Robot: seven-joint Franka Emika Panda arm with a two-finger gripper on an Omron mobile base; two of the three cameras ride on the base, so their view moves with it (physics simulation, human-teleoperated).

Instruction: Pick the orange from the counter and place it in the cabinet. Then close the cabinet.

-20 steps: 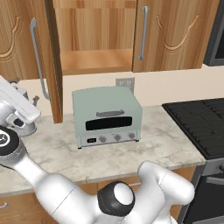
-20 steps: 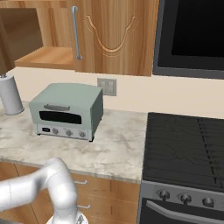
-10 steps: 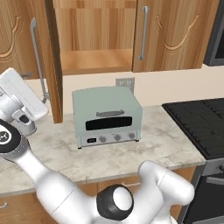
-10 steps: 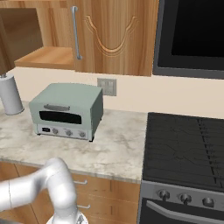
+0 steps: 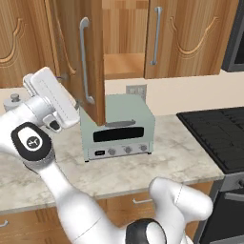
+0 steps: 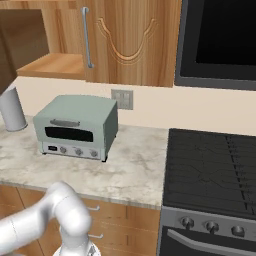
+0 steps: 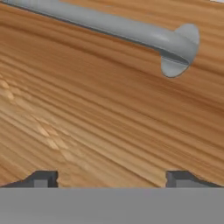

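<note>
The cabinet's left door (image 5: 94,57) stands half swung, its edge over the toaster oven. My gripper (image 5: 76,102) is at the door's outer face, just left of the silver bar handle (image 5: 85,62). In the hand view the gripper (image 7: 111,179) is open, its fingertips (image 7: 43,178) wide apart and close against the wood grain, with the handle's end (image 7: 177,46) above. The right door (image 5: 186,35) is shut. Between the doors the wood shelf (image 5: 125,64) shows bare. The orange is out of view. The beige counter (image 5: 181,157) runs below.
A pale green toaster oven (image 5: 119,128) sits on the counter under the cabinet. The black stovetop (image 6: 215,165) is to the right, with a dark microwave (image 6: 220,40) above it. A grey canister (image 6: 12,107) stands at the counter's left.
My hand has risen and moved right against the left door. The door has swung from wide open to about half shut.
</note>
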